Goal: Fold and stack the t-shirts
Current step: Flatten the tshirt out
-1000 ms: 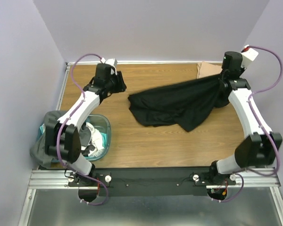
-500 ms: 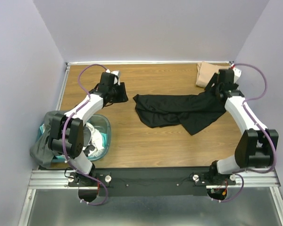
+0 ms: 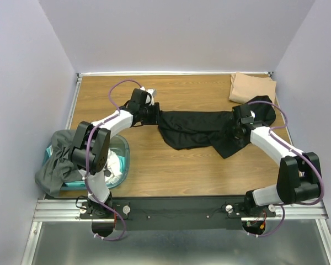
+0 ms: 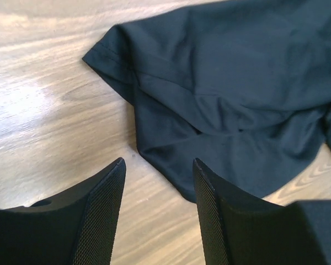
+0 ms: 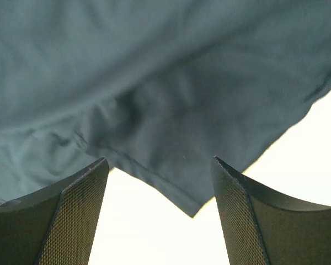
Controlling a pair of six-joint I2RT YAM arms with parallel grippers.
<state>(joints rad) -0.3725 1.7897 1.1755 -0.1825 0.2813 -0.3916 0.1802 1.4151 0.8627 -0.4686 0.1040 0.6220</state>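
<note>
Fold-and-stack trial: 2 robot arms reach in from the near edge of a wooden table point(image 3: 176, 174) toward a black t-shirt point(image 3: 196, 130), which lies rumpled and stretched sideways across the middle of the tabletop.

The left gripper point(image 3: 153, 115) sits low at the shirt's left end. Its 2 mesh-textured fingers point(image 4: 105, 210) are parted and nothing is caught between them. Its wrist camera shows bare wood, a hemmed sleeve and the shirt's lower edge just ahead.

The right gripper point(image 3: 235, 124) is over the shirt's right end, its jaws spread wide. Black cloth fills the view past its fingers point(image 5: 74, 218) and none of it is pinched. Whether the tips touch the fabric cannot be told.

A folded tan-beige t-shirt point(image 3: 252, 87) rests in the table's far right corner, just beyond the black shirt's right end and touching it.

At the near left, beside the left arm's base, stands a teal see-through plastic tub point(image 3: 124, 150). A white garment point(image 3: 115, 164) lies bunched inside it, and a dark grey garment point(image 3: 54, 165) is draped over its left rim, hanging past the table's edge.
</note>
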